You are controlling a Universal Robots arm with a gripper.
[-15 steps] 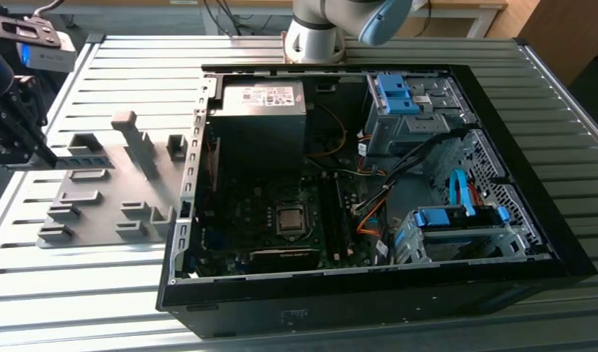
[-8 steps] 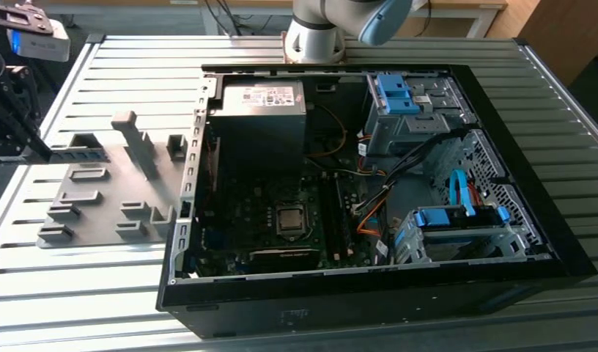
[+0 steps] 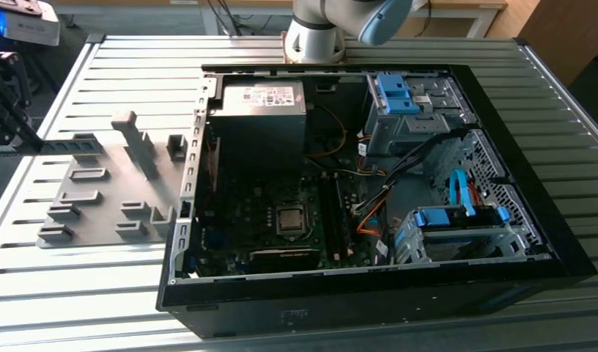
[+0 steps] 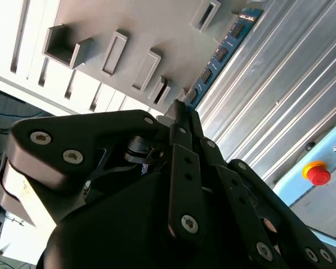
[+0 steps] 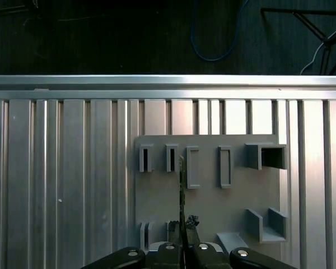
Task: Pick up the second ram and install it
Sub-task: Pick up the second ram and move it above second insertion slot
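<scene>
A ribbed silver aluminium table top (image 5: pixel 56 196) of long parallel slats lies beyond the black metal gripper (image 5: pixel 183 231). The gripper's fingers are clamped together on the middle of the second ram (image 5: pixel 181 185), a thin, flat, dark blue-green circuit board. The ram's long axis runs level across the fingertips, sticking out on both sides of the gripper. The first wrist view shows it edge-on as a narrow line, while the second wrist view shows its flat face with small black chips. Just past the fingertips, behind the stick, lies a matte grey moulded plastic tray (image 5: pixel 157 202) with raised rectangular pockets. In the exterior view, an open black metal computer case (image 3: pixel 377 301) stands beside that tray, on the exterior view's right.
</scene>
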